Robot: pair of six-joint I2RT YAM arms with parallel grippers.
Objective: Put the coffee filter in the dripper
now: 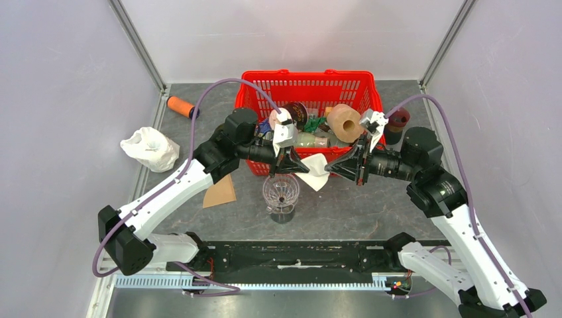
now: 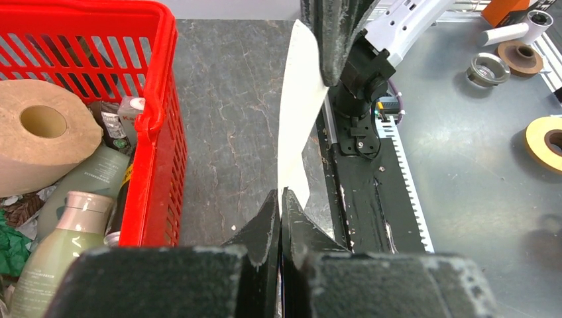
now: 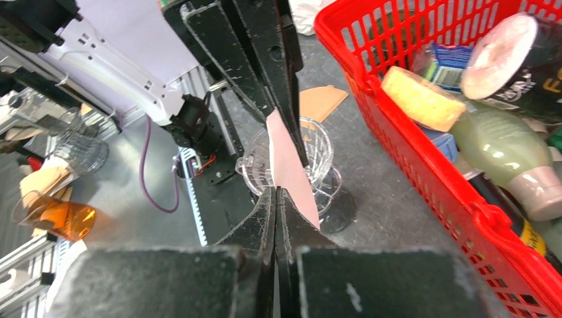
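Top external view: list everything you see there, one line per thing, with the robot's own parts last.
coffee filter: one, white, held between both hands beside the dripper
dripper: one, clear, on the table in front of the basket
basket: one, red, far centre, holding several items
paper roll: one, brown, in the basket's right part
bottle: one, pale green, lying in the basket
paper piece: one, brown, flat, left of the dripper
cylinder: one, orange, left of the basket
crumpled bag: one, white, left edge
round object: one, dark red, right of the basket
left hand: one, black, shut on the filter
right hand: one, black, shut on the filter
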